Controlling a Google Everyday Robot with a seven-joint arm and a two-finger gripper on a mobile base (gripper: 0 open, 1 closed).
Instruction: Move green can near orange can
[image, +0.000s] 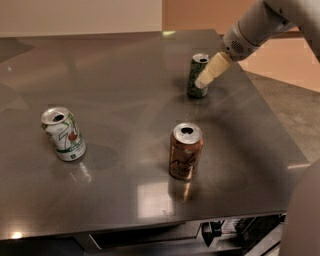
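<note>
While the gripper (204, 79) is right at the green can (192, 75), the main part of the task is not done. The green can stands upright on the grey metal table (115, 90), at about 1 o'clock from the table's middle, near the far edge. The orange can (185, 152) stands upright too, at about 5 o'clock from the middle, toward the near edge. Seen from the orange can, the green one is at 12 o'clock and well apart from it, with bare table between them.

The arm comes in from 2 o'clock, and its pale tip lies over the right side of the green can, touching it or almost touching. If the gripper is apart or clamped on the can, I cannot tell, because only one pale part shows in front of the can.

I judge this as the reaching or grasping step. What is left is to secure the can, carry it toward 6 o'clock, and put it down beside the orange can. A white can (64, 135) at 8 o'clock is far from this path.
</note>
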